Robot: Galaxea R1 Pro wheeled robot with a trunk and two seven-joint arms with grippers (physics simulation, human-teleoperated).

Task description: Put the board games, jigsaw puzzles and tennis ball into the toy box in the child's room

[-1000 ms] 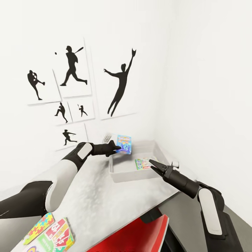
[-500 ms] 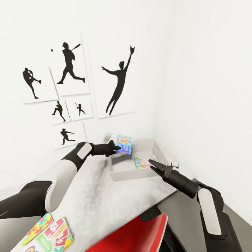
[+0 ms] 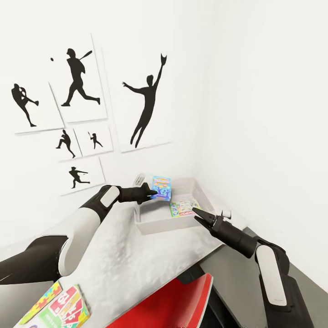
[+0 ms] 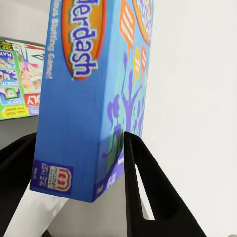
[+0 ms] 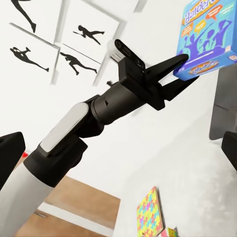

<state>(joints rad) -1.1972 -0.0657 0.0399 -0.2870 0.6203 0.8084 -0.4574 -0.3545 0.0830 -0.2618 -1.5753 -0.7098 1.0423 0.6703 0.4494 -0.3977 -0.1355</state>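
Here, the left gripper (image 3: 154, 193) clamps a blue board game (image 3: 161, 187) upright by its lower edge, holding it in the air over the left part of the grey toy box (image 3: 150, 224) on the pale table (image 3: 123, 255). A green-printed game box (image 3: 183, 208) lies flat inside the bin. The right gripper (image 3: 197, 212) hovers at the bin's near rim, jaws wide open and empty. A jigsaw puzzle (image 3: 40, 302) and the Skip-Bo box (image 3: 66, 310) lie at the table's near end.
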